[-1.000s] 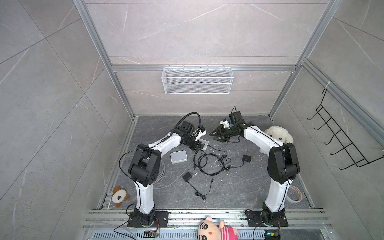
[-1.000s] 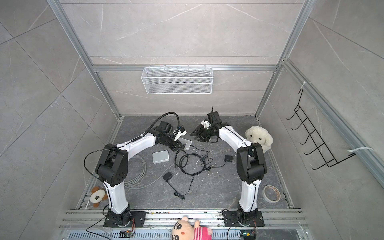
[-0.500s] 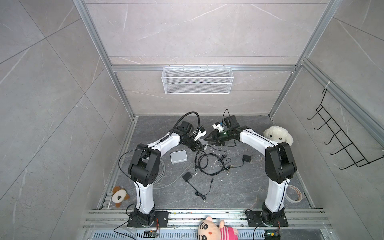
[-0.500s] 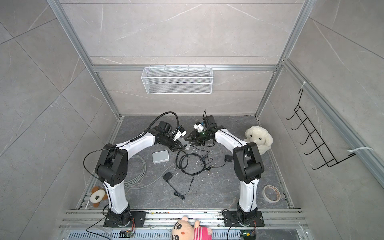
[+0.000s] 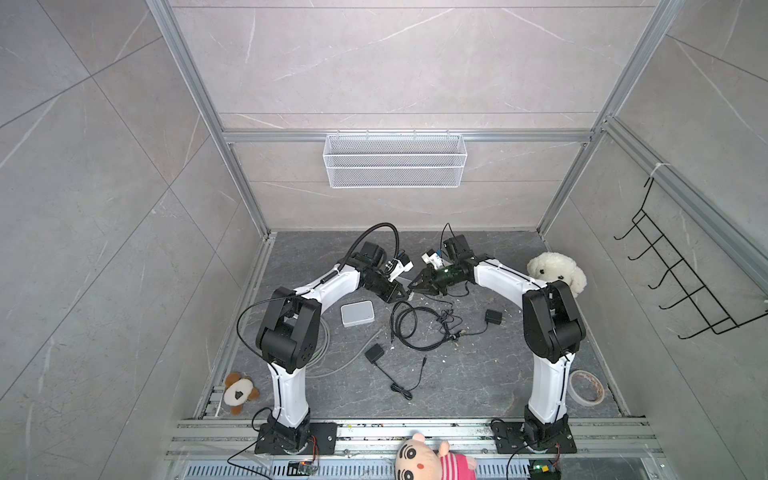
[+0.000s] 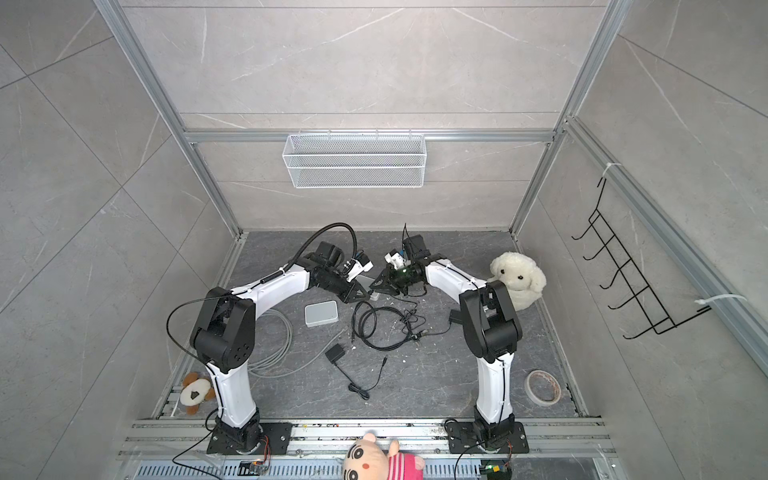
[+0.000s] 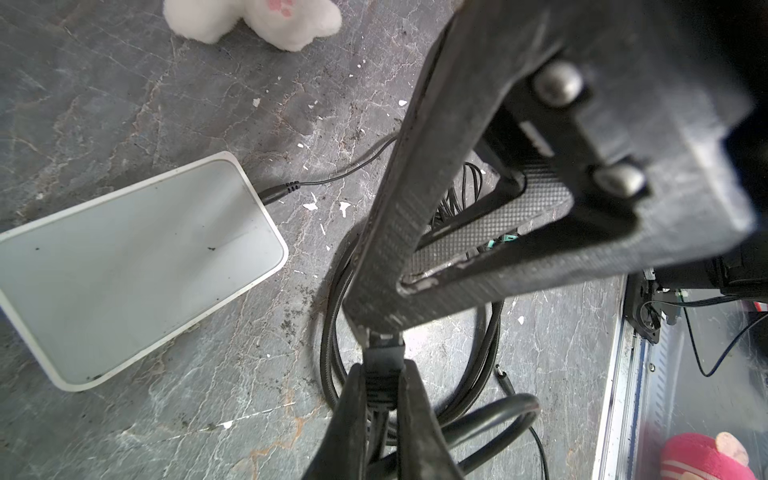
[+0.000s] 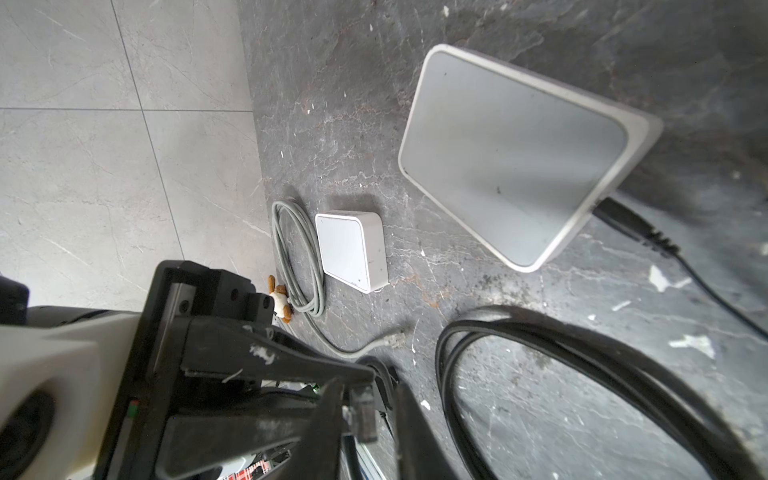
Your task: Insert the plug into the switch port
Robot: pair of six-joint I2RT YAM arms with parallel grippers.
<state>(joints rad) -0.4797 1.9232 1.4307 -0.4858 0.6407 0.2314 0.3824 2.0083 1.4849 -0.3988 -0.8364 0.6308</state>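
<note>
Dark marbled stone floor (image 5: 465, 386), pale tiled walls (image 5: 395, 62); in both top views I see left gripper (image 5: 404, 293) and right gripper (image 5: 412, 286) tip to tip. Left wrist: the left gripper pinches the black plug (image 7: 381, 374), its length running gripper to gripper, cable end toward the left one; the white switch (image 7: 124, 270) lies aside. Right wrist: right jaws flank the plug; whether clamped, I cannot tell.

left arm (image 5: 332, 287), right arm (image 5: 503, 277) white, black joints (image 5: 291, 332); left pincer (image 7: 376, 329) textured black.
</note>
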